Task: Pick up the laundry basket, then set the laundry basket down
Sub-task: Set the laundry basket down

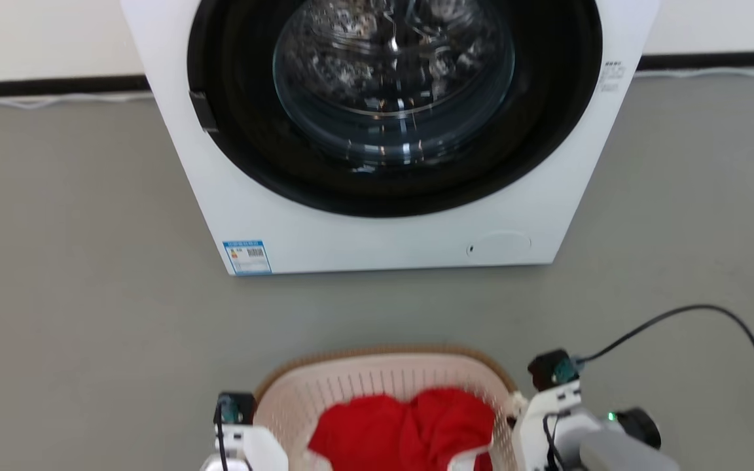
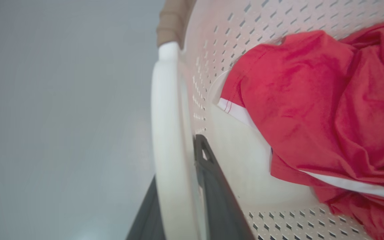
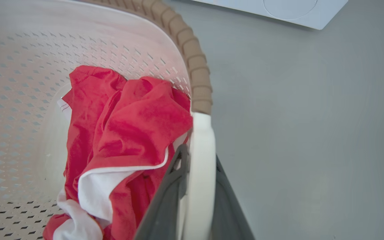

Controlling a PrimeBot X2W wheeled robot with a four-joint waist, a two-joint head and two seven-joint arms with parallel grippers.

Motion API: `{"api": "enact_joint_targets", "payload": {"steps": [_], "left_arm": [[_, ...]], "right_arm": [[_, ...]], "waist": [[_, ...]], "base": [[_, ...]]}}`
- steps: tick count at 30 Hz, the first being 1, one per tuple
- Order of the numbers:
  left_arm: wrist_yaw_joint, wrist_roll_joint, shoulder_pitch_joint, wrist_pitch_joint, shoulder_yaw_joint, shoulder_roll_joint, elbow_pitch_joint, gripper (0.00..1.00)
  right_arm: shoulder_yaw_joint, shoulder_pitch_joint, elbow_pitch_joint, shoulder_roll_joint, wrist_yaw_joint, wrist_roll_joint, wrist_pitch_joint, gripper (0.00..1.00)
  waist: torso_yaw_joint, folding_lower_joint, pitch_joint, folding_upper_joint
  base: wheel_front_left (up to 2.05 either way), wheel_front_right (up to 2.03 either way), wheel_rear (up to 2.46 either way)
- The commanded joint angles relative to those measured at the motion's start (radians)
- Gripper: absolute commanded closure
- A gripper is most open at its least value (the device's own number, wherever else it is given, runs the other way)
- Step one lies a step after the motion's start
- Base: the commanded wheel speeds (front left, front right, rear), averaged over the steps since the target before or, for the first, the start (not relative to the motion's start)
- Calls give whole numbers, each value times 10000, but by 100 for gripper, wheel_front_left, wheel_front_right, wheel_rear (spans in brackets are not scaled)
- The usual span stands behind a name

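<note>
The laundry basket [image 1: 364, 383] is cream-white and perforated, with a brown woven-look rim and white side handles [image 3: 202, 133]. A red garment [image 1: 403, 428] with white trim lies inside. The head view cuts off its near half, and I cannot tell whether its base touches the grey floor [image 1: 89, 294]. It sits before the washer [image 1: 351, 242], between the claws. The left claw [image 2: 178, 173] and right claw [image 3: 200, 160] each clamp a handle, one finger inside, one outside.
</note>
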Motion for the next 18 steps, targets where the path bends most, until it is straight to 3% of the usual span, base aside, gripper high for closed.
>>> {"api": "enact_joint_targets", "payload": {"steps": [1,18], "left_arm": [[102,9,-603,-143,175,49,-172,100],[304,118,-3842,-1846,479,340,-13,100]], "right_arm": [[88,-427,-354,310,169,-111,-327,100],[-522,-3013,-106,310,169,-362,-2808,100]], "waist": [[-61,0,322,0],[-437,0,4784,0]], "base": [[0,0,0],[0,0,0]]}}
